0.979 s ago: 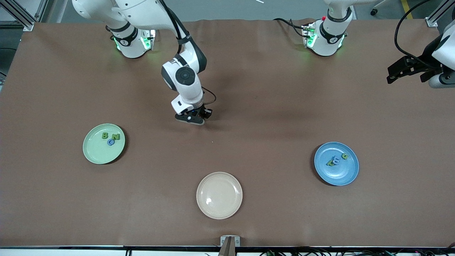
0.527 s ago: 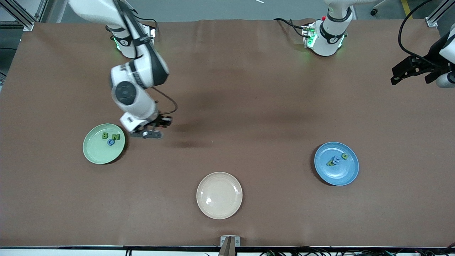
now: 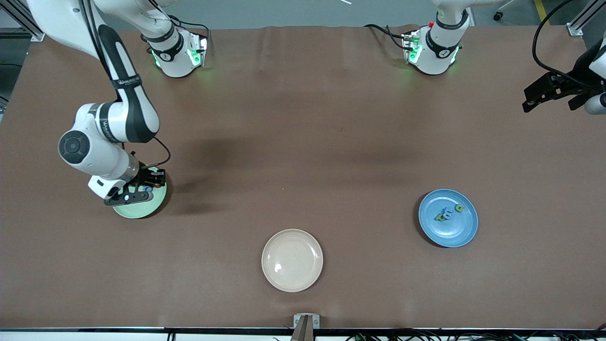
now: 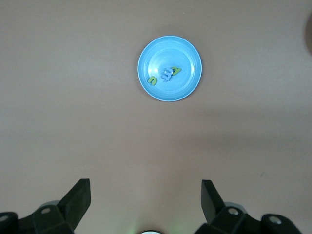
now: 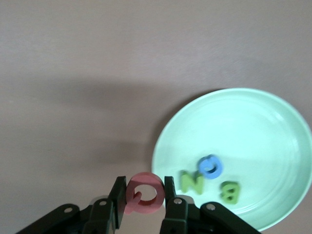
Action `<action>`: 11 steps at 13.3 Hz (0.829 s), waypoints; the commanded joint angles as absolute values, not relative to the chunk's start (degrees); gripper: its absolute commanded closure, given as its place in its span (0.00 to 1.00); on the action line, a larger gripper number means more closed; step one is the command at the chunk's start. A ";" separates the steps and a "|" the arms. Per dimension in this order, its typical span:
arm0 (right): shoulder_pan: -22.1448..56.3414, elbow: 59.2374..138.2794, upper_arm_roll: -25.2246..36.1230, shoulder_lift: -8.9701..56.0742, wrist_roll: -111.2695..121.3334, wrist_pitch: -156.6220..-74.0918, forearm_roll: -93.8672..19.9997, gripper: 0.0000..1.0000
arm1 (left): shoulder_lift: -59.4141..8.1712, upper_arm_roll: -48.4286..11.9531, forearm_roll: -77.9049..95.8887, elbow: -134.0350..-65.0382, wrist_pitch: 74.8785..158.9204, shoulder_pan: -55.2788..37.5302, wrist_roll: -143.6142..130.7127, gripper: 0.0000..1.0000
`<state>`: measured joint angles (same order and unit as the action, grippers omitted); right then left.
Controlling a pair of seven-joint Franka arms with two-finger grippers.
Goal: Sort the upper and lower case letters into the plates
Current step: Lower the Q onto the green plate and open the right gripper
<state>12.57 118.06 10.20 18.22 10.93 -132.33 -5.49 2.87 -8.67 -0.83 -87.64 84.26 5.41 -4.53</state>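
Right gripper: over mint green plate, clamped on red letter Q.
Left gripper: waiting, fingers spread, high over bare table.
Blue plate: three letters inside.

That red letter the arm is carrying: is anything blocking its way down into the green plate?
Nothing visible blocks it. The right gripper holds the red letter by the mint green plate's rim; the three letters inside leave bare space.

Brown matte surface carries three round shallow plates — pale mint green plate toward right arm's end, medium blue plate toward left arm's end, cream-beige plate between them, nearest front camera.
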 commanded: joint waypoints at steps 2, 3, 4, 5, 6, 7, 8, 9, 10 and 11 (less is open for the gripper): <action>6.87 112.43 8.96 25.29 21.59 -134.03 -5.10 0.84 | 2.72 -8.79 -1.32 -86.92 83.41 5.36 -4.92 0.00; 5.72 110.93 8.96 26.88 23.97 -134.12 -5.10 0.84 | 2.72 -8.79 -1.32 -87.01 83.41 5.36 -4.92 0.00; 4.76 109.96 8.96 28.29 26.17 -134.12 -5.10 0.84 | 2.72 -8.79 -1.23 -87.01 83.41 5.36 -4.92 0.00; 3.44 109.34 8.96 29.34 28.45 -134.21 -5.18 0.84 | 2.72 -8.79 -1.23 -87.01 83.41 5.36 -4.92 0.00; 2.73 109.25 8.96 30.05 29.87 -134.91 -5.27 0.84 | 2.72 -8.79 -1.23 -87.10 83.41 5.36 -4.92 0.00; 2.20 109.34 8.96 30.49 31.27 -135.87 -5.27 0.83 | 2.72 -8.79 -1.32 -87.10 83.41 5.36 -4.92 0.00; 1.07 109.16 8.96 31.37 33.55 -136.49 -5.27 0.83 | 2.72 -8.79 -1.32 -87.10 83.41 5.36 -4.92 0.00; 0.36 109.07 8.88 32.07 35.23 -137.28 -5.45 0.83 | 2.64 -8.79 -1.32 -87.10 83.41 5.36 -4.92 0.00; 0.26 109.07 8.88 32.60 35.59 -137.81 -5.45 0.83 | 2.64 -8.79 -1.32 -87.10 83.41 5.36 -4.92 0.00; 0.26 109.07 8.88 32.87 35.60 -137.90 -5.54 0.83 | 2.64 -8.79 -1.32 -87.10 83.41 5.36 -4.92 0.00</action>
<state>1.55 109.97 10.13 31.85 34.17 -137.46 -5.46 2.81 -8.67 -0.83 -87.66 84.17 5.41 -4.56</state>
